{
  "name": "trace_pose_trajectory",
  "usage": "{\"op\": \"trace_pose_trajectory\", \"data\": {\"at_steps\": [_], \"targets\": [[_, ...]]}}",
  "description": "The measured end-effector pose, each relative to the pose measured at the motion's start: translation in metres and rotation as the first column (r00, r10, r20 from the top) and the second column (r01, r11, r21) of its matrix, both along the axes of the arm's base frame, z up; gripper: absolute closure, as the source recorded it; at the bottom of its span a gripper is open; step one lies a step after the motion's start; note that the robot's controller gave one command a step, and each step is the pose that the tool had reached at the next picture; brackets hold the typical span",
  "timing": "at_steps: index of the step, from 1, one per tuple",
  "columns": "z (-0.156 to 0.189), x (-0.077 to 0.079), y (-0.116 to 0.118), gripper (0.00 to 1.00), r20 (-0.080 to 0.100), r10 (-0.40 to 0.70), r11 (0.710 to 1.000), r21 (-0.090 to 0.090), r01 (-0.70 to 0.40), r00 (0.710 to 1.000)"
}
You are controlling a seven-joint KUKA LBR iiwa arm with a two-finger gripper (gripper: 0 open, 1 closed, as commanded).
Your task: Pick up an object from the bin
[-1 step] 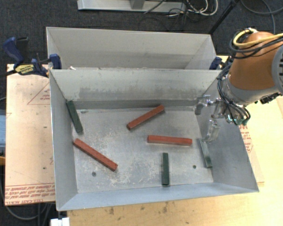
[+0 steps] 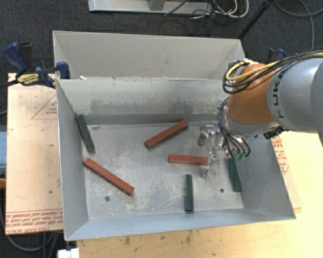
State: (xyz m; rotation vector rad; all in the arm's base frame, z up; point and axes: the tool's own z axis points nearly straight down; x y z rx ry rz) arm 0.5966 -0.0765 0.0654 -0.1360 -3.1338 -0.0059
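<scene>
Grey metal bin (image 2: 70, 144) with sloped walls, which probably serve to let loose pieces slide down onto its flat floor. The arm (image 2: 301, 90) enters from the right with its orange wrist cover (image 2: 247, 109) turned downward over the right half of the floor, a posture suited to an approach from above. Six slim bars lie scattered singly, none stacked, so each appears reachable by itself. The long red-brown bar (image 2: 108, 176) lies diagonally at the left front. The slanted red-brown bar (image 2: 166, 134) lies towards the back wall. The short red-brown bar (image 2: 184, 158) lies nearly level at mid-floor. The left green bar (image 2: 85, 133) rests along the foot of the left wall. The front green bar (image 2: 188, 193) points front to back near the front wall. The right green bar (image 2: 234, 175) lies just beside the wrist at the right. The claw (image 2: 206, 165) hangs low at the right end of the short red-brown bar, which runs leftward away from it. Whether the two touch cannot be told, nor whether the claw is open or closed, and no bar can be seen held in it. By position, the short red-brown bar is the likeliest candidate for the pick, with the right green bar the next nearest.
</scene>
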Motion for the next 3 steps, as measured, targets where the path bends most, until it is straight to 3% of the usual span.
{"op": "trace_pose_trajectory", "data": {"at_steps": [1, 2, 3], "targets": [[0.005, 0.002, -0.003, 1.0, 0.007, -0.001, 1.0, -0.004, 0.001, 1.0], [0.061, 0.012, -0.016, 1.0, 0.014, -0.02, 1.0, -0.005, 0.02, 1.0], [0.157, 0.043, -0.033, 1.0, 0.019, -0.034, 0.999, -0.005, 0.034, 0.999]]}}
